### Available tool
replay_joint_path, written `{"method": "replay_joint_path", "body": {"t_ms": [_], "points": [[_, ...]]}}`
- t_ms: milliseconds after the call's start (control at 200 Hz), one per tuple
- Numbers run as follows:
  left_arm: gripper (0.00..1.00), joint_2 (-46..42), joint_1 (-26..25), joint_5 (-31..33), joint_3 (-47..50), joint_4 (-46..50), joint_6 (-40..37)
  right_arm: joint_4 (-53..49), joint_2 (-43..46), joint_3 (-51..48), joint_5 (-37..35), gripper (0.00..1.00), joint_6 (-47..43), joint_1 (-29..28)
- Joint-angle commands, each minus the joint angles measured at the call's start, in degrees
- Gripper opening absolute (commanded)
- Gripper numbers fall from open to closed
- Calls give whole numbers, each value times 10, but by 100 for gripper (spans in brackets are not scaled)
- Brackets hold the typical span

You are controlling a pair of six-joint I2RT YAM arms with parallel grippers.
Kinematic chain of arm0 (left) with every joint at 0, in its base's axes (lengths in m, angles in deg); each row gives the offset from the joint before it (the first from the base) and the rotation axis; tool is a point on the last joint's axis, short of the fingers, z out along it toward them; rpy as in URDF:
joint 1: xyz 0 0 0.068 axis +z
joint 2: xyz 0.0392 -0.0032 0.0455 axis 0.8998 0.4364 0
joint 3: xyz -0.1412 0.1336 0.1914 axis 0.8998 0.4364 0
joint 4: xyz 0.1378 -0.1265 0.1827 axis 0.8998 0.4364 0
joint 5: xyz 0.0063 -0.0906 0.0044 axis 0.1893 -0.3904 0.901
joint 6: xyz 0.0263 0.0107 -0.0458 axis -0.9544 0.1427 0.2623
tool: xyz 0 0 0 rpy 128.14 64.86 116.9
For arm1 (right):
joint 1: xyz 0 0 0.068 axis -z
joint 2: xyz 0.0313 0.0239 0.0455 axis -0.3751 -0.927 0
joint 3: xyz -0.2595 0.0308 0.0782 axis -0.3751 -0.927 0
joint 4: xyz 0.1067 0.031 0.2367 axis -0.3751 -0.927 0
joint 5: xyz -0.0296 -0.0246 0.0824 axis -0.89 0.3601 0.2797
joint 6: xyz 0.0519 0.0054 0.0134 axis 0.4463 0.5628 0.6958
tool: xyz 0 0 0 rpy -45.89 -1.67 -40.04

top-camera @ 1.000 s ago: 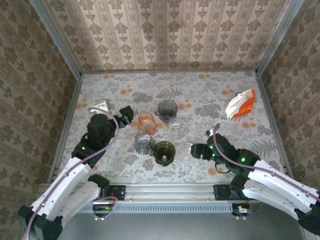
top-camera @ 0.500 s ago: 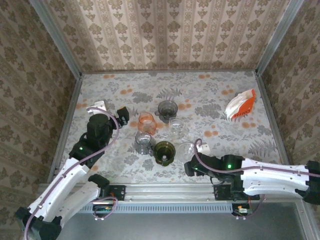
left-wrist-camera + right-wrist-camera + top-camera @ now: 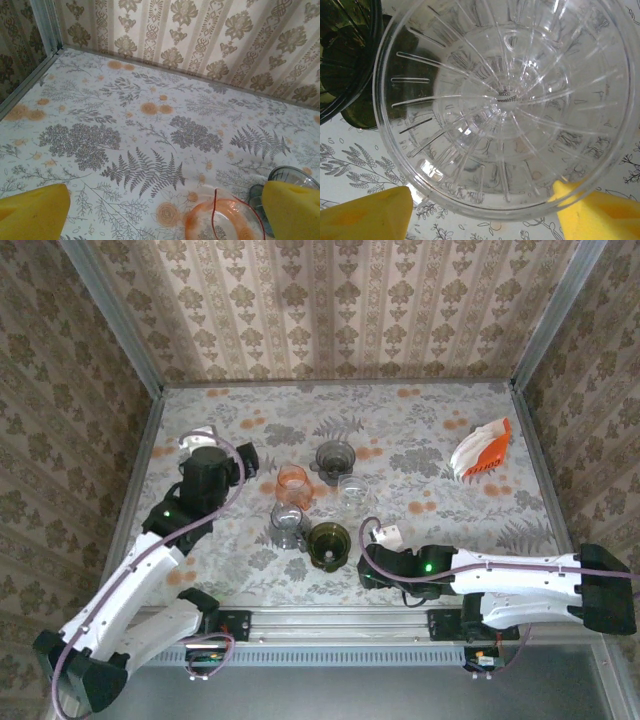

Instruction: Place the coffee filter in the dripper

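Dripper (image 3: 505,100), clear and ribbed, between yellow fingers (image 3: 365,215)

Robot test cell dressed up as domestic room. Aluminium rail (image 3: 340,625) runs along near edge of tabletop (image 3: 420,430). Two white arms are bolted to rail: left arm (image 3: 140,575), right arm (image 3: 520,575), cables looped over both. Beyond rail, floral printed sheet covers tabletop. Damask wallpaper panels (image 3: 330,310) box it in on three sides, set in bare metal corner posts (image 3: 112,315). Small plastic drippers (image 3: 328,545) stand clustered just beyond rail's middle.
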Motion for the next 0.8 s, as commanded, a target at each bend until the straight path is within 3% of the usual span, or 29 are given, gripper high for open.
{"method": "replay_joint_path", "body": {"t_ms": [0, 120, 305, 565, 795], "points": [[100, 17, 13, -44, -30, 36, 13, 1, -15, 5, -28, 72, -8, -1], [100, -4, 27, -74, -5, 4, 36, -3, -24, 8, -41, 64, -3, 0], [100, -29, 30, -94, 5, -14, 2, 4, -22, 4, -51, 58, -6, 9], [100, -12, 30, -110, -32, 28, -6, 16, 15, 6, -44, 84, -29, 10], [100, -5, 31, -140, -30, 18, 15, -3, -19, 8, -35, 87, -3, 27]]}}
